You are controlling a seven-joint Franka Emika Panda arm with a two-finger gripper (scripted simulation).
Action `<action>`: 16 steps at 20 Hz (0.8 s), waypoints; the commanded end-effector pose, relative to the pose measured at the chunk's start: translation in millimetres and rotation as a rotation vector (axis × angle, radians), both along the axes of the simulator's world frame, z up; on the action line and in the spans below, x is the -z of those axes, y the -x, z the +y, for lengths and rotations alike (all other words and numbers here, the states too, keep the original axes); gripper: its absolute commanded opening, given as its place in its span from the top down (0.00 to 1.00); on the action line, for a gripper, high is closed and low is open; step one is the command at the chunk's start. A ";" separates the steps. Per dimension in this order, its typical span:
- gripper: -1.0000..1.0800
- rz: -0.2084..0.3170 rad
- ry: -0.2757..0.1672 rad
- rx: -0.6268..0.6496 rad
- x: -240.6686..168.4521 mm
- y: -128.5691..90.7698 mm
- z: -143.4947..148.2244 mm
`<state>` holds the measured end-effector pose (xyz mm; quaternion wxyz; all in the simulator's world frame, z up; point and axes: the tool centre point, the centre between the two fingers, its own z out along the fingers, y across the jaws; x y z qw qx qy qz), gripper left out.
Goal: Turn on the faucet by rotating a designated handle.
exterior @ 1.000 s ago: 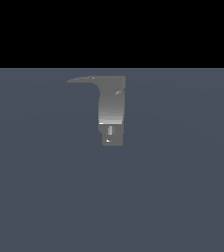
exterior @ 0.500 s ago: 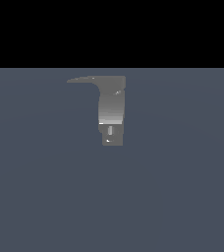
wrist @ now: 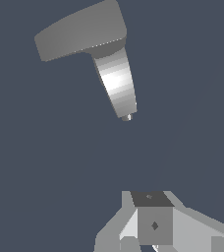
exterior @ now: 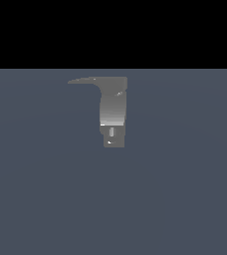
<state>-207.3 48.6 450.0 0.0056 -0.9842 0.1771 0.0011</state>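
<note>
The faucet (exterior: pixel 113 107) is a grey metallic column on a darker boxy block, standing alone in the middle of the exterior view. Its handle (exterior: pixel 85 80), a thin tapering lever, sticks out from the top toward the exterior view's left. In the wrist view the faucet (wrist: pixel 116 81) is seen from above, with the broad flat handle (wrist: pixel 79 32) across its top. My gripper (wrist: pixel 151 199) shows only in the wrist view. It hangs well short of the faucet, touches nothing, and its fingers meet as one block with no gap. The arm is outside the exterior view.
A plain dark blue-grey floor (exterior: pixel 185 199) spreads all around the faucet. A black band fills the top of the exterior view. No other objects show.
</note>
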 end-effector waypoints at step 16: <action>1.00 0.003 -0.004 0.351 53.2 -69.9 64.0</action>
